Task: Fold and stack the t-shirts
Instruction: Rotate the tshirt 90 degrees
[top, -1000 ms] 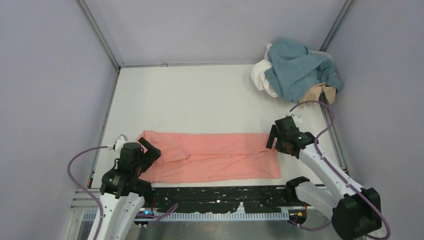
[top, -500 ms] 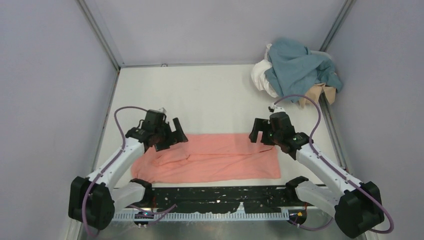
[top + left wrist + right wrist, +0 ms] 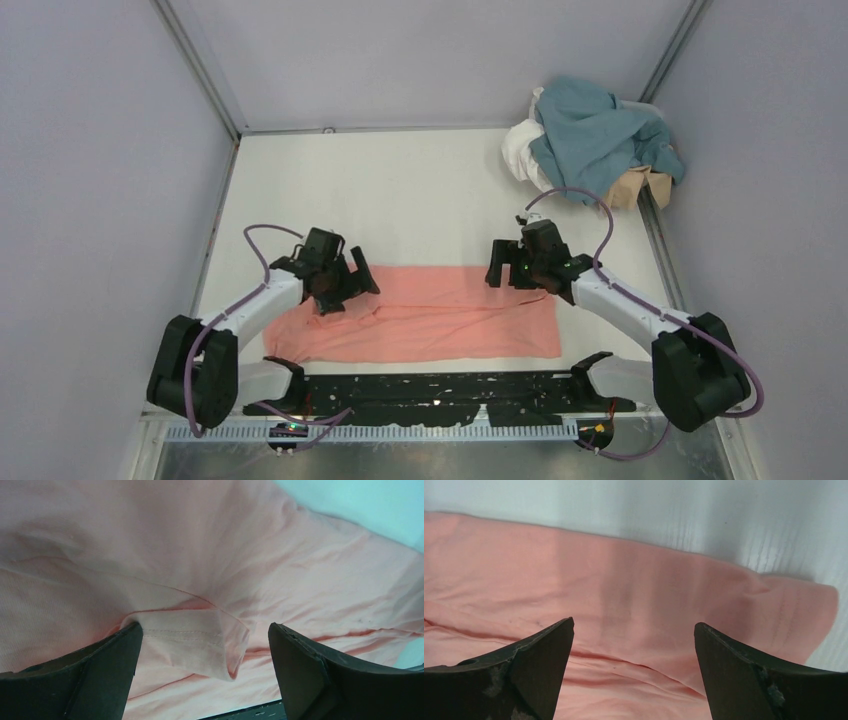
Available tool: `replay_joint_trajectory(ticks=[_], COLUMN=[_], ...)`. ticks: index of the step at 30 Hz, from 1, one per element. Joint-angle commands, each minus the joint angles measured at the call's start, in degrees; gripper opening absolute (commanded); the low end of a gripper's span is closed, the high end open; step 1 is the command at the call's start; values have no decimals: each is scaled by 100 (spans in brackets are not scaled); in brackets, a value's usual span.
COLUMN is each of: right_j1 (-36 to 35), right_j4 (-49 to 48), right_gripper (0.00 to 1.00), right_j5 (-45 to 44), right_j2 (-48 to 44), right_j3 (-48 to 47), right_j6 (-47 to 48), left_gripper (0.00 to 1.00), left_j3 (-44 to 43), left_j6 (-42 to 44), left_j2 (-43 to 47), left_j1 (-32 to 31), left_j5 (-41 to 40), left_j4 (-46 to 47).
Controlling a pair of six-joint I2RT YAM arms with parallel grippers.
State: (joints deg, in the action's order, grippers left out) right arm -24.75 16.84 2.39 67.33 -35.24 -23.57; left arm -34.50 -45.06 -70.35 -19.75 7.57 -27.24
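Reaching inward, both arms hover low over the salmon-pink t-shirt (image 3: 430, 318), left pincer (image 3: 345, 288) and right pincer (image 3: 507, 274) spread wide, seemingly grasping nothing.

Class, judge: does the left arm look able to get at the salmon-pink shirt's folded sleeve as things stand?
Probably yes: the left gripper hangs right over the sleeve, jaws wide open, with nothing between them.

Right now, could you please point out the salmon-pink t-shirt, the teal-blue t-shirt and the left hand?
salmon-pink t-shirt (image 3: 450, 322), top view, its middle.
teal-blue t-shirt (image 3: 590, 135), top view, its upper folds.
left hand (image 3: 204, 628), left wrist view, midway between fingertips.
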Motion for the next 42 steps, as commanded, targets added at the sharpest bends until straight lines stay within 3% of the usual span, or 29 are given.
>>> replay_joint_trajectory(ticks=[1,6,10,19,24,28,35,42], right_j1=[-50,-50,-50,-439,-1749,-2562,-3596,-3697], right_j4=[-240,-218,-109,34,-187,-908,-1465,-1036], right_gripper=[95,95,95,95,95,95,95,95], right_j5=[212,217,232,1379,2051,2344,2494,1850], right_j2=[451,711,727,480,414,759,1856,2192], right_j3=[-92,30,70,774,793,840,25,-804], right_j6=[75,42,21,-431,-675,-1066,-883,-467], left_gripper=[100,100,99,99,100,100,100,99], left_j3=[-294,-1360,-2757,-7793,-10204,-10438,-10575,-10732], left_j6=[-433,-370,-168,387,608,355,261,340], left_j2=[-737,-2058,-3285,-6384,-7826,-8013,-7966,-7930], left_j1=[117,269,382,370,297,294,305,429], left_j5=[-453,-706,-446,540,1800,2409,2176,1718], left_j4=[875,680,540,-1272,-1844,-1332,-877,-688])
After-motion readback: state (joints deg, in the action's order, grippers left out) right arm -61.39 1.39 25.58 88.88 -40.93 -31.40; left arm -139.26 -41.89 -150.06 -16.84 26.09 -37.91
